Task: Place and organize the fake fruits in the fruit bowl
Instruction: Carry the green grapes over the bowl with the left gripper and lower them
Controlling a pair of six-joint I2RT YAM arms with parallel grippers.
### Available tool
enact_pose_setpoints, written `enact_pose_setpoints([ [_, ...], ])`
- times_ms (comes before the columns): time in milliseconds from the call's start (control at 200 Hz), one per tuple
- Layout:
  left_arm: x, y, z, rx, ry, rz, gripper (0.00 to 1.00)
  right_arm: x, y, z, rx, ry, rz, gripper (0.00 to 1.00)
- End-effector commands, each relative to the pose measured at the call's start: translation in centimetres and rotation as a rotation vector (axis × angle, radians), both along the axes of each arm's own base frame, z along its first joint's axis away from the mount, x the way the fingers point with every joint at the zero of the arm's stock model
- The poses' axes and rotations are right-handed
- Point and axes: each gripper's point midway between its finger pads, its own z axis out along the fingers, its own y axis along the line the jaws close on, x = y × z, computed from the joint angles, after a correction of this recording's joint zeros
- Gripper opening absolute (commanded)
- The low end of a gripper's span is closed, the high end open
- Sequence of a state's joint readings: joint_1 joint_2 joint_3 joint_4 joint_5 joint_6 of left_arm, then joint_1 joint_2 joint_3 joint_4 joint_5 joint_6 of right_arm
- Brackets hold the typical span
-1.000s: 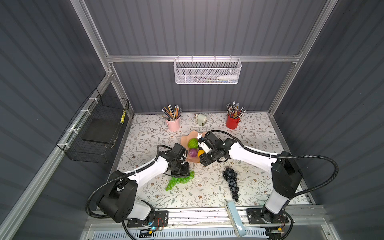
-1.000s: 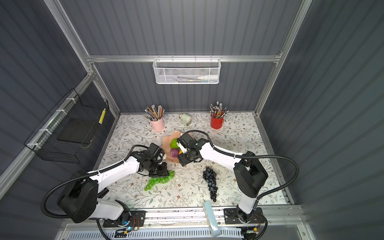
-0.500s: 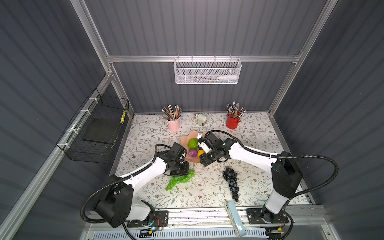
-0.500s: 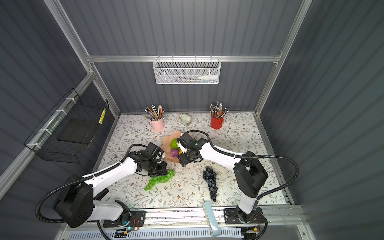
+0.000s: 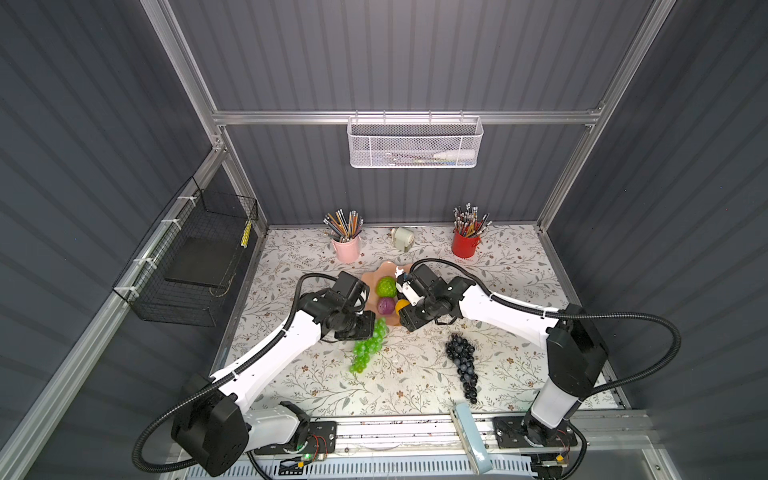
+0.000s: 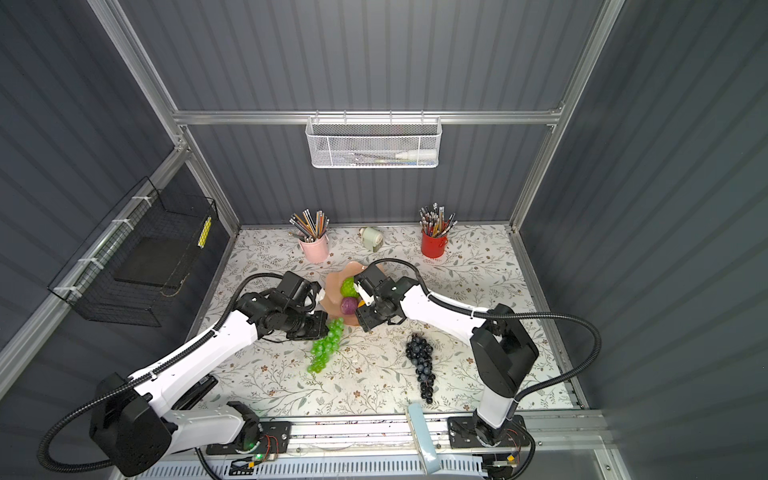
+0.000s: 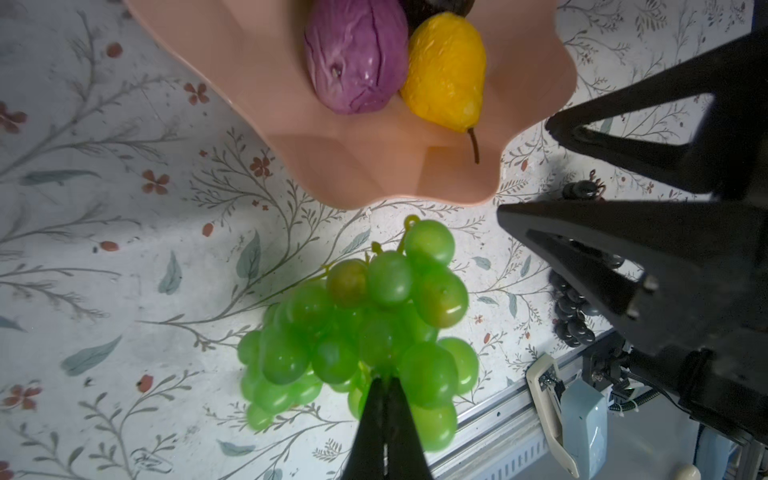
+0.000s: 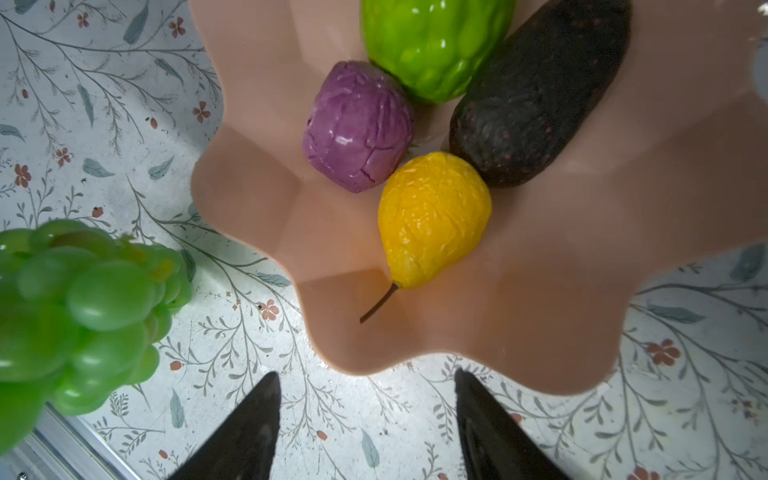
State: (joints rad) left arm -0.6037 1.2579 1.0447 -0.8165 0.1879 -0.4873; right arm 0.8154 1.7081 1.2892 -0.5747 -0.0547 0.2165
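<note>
- Left hand: fingers pressed together, tips buried in the green grape bunch. It's pinching the bunch, but the grapes hide exactly what sits between the tips.
- Green grape bunch: outside the bowl, just beside its front rim. In both top views one end sits up at the left hand and the rest trails toward the front edge of the surface. Can't tell if the low end touches the surface.
- Pink cup of pencils: upright at the back, behind and left of the bowl.
- Bowl: peach-pink with a wavy rim, mid-surface between the two hands, with four fruits inside.
- Purple ball: in the bowl, touching the bumpy green ball and the yellow fruit.
- Yellow fruit: pear-shaped, lying on its side, with its stem pointing at the front rim.
- Dark avocado: on the right side of the bowl, lying against the bumpy green ball and the yellow fruit.
- Right hand: fingers spread, nothing between them, over the bowl's front-right rim.
- Dark grape bunch: flat on the surface, front right, well apart from the bowl and the green bunch. Neither hand is on it.
- Red cup of pencils: upright at the back right.
</note>
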Motion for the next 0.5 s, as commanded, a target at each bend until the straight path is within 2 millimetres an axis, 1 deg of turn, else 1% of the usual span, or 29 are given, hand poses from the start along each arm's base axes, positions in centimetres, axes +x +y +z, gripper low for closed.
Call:
enact_pose_setpoints([
  [0, 0.4, 0.8, 3.3, 0.029, -0.081, -0.007, 0.03, 0.3, -0.6, 1.8, 0.019, -0.045, -0.009, 0.68],
  [85, 1.3, 0.8, 5.9, 0.026, -0.135, 0.006, 0.02, 0.7, -0.8, 3.3, 0.097, -0.039, -0.044, 0.68],
  [170, 2.2, 0.3, 8.1, 0.011, -0.171, 0.005, 0.02, 1.5, -1.3, 4.6, 0.140, -0.069, -0.075, 0.68],
  [245, 3.2, -0.3, 9.6, 0.003, -0.199, 0.002, 0.02, 1.9, -1.6, 4.9, 0.134, -0.096, -0.079, 0.68],
  [270, 3.5, -0.5, 9.6, 0.005, -0.199, -0.001, 0.01, 2.0, -1.8, 5.0, 0.130, -0.100, -0.079, 0.68],
  [280, 3.9, -0.7, 10.6, -0.010, -0.222, 0.000, 0.01, 2.0, -1.8, 4.9, 0.128, -0.100, -0.080, 0.68],
  [295, 4.1, -0.9, 11.1, -0.017, -0.232, 0.000, 0.01, 2.1, -1.9, 4.9, 0.126, -0.102, -0.080, 0.68],
  [440, 6.2, -2.7, 12.5, -0.053, -0.264, -0.011, 0.00, 2.2, -2.1, 4.7, 0.125, -0.096, -0.085, 0.68],
  [495, 6.6, -3.5, 12.8, -0.075, -0.266, -0.024, 0.00, 2.2, -2.4, 4.7, 0.125, -0.097, -0.093, 0.68],
])
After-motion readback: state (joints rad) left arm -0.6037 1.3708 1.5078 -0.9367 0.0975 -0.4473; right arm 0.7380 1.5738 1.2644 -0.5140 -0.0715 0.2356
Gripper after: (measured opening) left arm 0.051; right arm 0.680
